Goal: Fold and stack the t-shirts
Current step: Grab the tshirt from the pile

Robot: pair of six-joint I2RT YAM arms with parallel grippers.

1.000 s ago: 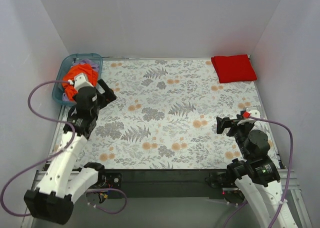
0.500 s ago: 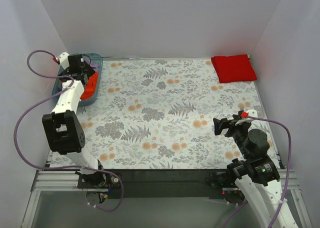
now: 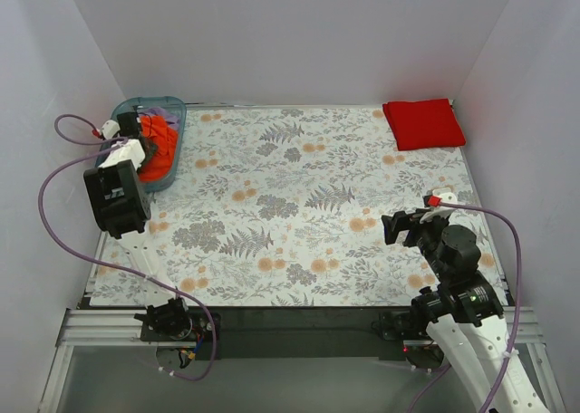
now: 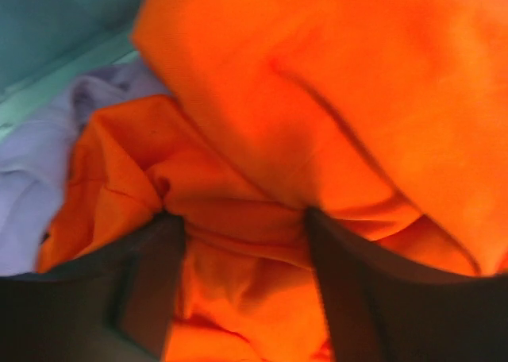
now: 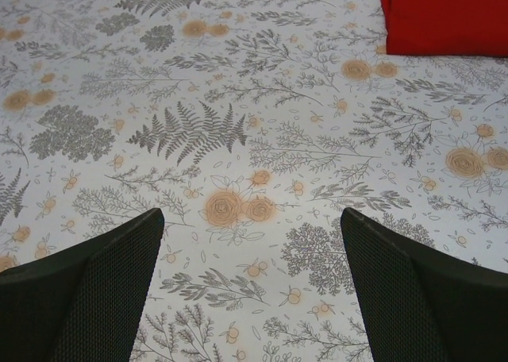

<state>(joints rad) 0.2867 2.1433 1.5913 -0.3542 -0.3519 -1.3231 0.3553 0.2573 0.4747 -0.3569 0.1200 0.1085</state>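
Orange t-shirt [image 4: 357,84]: we find it heaped in the bin [image 3: 172,107] at the far left corner of the table [image 3: 299,205], directly under our left gripper [image 4: 242,219].
Left gripper: we note it pushed down into the orange t-shirt. The fingers stand apart, with a ridge of the cloth between them touching both inner faces. The ridge is not squeezed flat.
Beside the fingers: we see lilac cloth [image 4: 32,163] lying partly under the orange folds, on the side toward the bin wall.
Right gripper [image 5: 248,215]: we log the jaws spread wide and holding nothing, hanging above the floral table near its right edge.
Red t-shirt [image 3: 423,123]: we record it folded into a flat rectangle at the far right corner of the table, well apart from both grippers and from the bin.
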